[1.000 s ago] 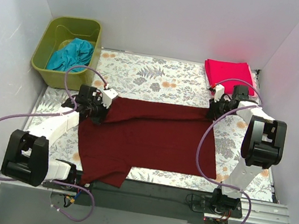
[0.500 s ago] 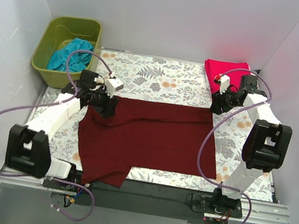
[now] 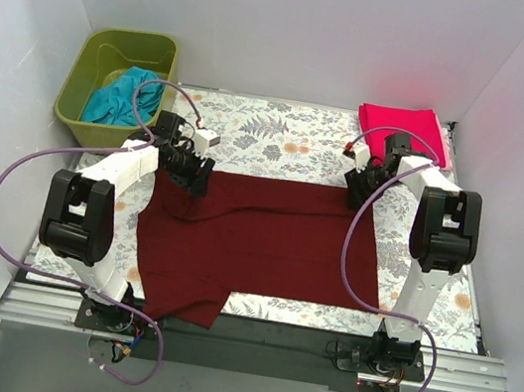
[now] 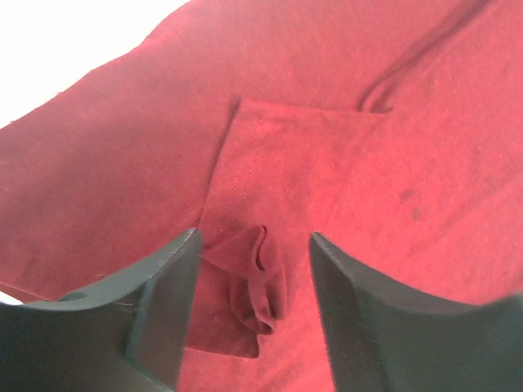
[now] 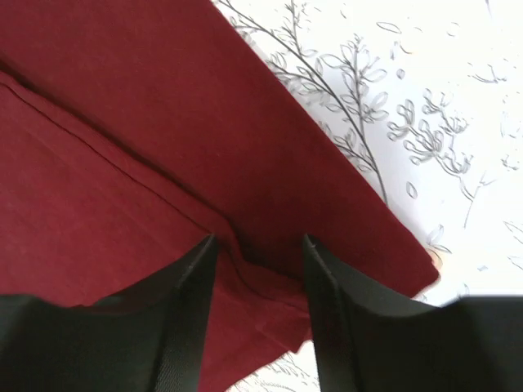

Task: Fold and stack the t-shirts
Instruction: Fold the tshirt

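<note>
From above, the maroon shirt [image 3: 255,240] lies half-folded on the cover [image 3: 282,134], with the left gripper [image 3: 197,177] and right gripper [image 3: 354,186] at its far corners, likely to lay the fold flat. The pink shirt [image 3: 401,131] sits folded far right, starting the stack. The bin [image 3: 77,77] holds the teal shirt [image 3: 122,97]. Left wrist: jaws apart over bunched maroon cloth. Right wrist: jaws apart above the folded edge, gripping nothing.

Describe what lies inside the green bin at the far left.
A crumpled teal t-shirt lies inside the green bin, toward its near side. Whether anything lies beneath the cloth cannot be seen.
</note>
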You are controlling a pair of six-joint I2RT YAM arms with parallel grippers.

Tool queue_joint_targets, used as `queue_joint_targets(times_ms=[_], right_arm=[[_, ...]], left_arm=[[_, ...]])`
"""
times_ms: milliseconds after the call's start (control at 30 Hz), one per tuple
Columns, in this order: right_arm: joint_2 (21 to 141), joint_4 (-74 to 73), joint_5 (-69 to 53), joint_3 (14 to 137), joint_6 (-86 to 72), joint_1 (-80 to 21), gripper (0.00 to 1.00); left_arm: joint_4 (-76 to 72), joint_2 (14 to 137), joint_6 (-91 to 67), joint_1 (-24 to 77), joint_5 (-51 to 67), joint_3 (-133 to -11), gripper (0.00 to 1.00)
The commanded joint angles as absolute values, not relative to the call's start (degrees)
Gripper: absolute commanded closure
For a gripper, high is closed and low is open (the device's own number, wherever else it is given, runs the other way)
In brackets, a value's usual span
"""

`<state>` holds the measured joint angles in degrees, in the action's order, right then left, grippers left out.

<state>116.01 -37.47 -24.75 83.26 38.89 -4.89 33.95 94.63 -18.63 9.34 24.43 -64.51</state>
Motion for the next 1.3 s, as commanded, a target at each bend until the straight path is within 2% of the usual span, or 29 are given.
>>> queue_joint_targets(times_ms=[0,100,133,200,233,433,500,567,600,767,833,900,967,1133,1233,1267], right_arm=[[114.5,-39.0,-22.8,84.6,40.3,-4.4,0.49],[112.6,-39.5,-22.6,82.5,41.5,-4.3,0.55],[112.1,-39.5,-22.4,82.1,41.9,-4.3,0.57],[110.7,-39.8,-21.9,80.7,43.2,-4.4,0.58],[110.3,-39.8,-21.4,80.2,43.6,-4.3,0.58],[107.8,-40.6,-19.4,76.8,46.9,-4.3,0.70],[107.2,-40.7,-17.9,75.9,48.3,-4.1,0.75],[106.7,-40.9,-16.6,74.4,49.3,-4.0,0.75],[106.6,-40.8,-16.1,74.0,49.9,-3.7,0.75],[106.3,-41.3,-14.3,72.7,52.6,-2.1,0.77],[106.0,-42.0,-14.0,72.6,53.5,-1.8,0.74],[105.4,-43.0,-13.8,72.4,55.0,-1.8,0.69],[104.7,-44.5,-14.5,72.3,56.6,-1.8,0.67],[103.5,-49.5,-17.9,75.7,58.1,-1.8,0.45],[102.7,-52.4,-21.1,78.5,58.3,-1.7,0.44],[102.5,-52.7,-21.9,79.2,58.1,-1.4,0.44]], left_arm=[[37.0,93.0,-18.2,9.1,26.4,-64.3,0.47],[39.2,92.4,-17.6,9.1,27.9,-62.9,0.60],[40.5,92.4,-17.1,9.1,28.1,-62.7,0.70],[41.4,91.7,-16.5,9.1,28.6,-62.4,0.81],[42.1,91.1,-16.2,9.1,29.2,-62.3,0.90],[46.3,82.1,-7.2,9.1,33.0,-58.3,0.98],[48.5,79.0,-0.3,9.1,33.9,-55.7,0.97],[51.7,77.0,5.8,9.3,34.6,-53.8,0.94],[52.5,75.9,10.8,9.5,34.6,-51.6,0.84],[57.7,70.1,23.4,9.8,33.1,-46.9,0.70],[59.5,69.1,27.4,9.8,32.4,-45.9,0.62],[59.9,68.8,27.8,9.8,31.6,-46.0,0.61],[58.5,70.4,23.3,9.7,32.5,-48.5,0.61],[50.7,79.3,2.2,9.7,38.0,-59.9,0.57],[46.5,87.5,-11.3,9.8,36.2,-67.7,0.57],[45.9,89.2,-15.2,9.8,35.7,-70.5,0.53]])
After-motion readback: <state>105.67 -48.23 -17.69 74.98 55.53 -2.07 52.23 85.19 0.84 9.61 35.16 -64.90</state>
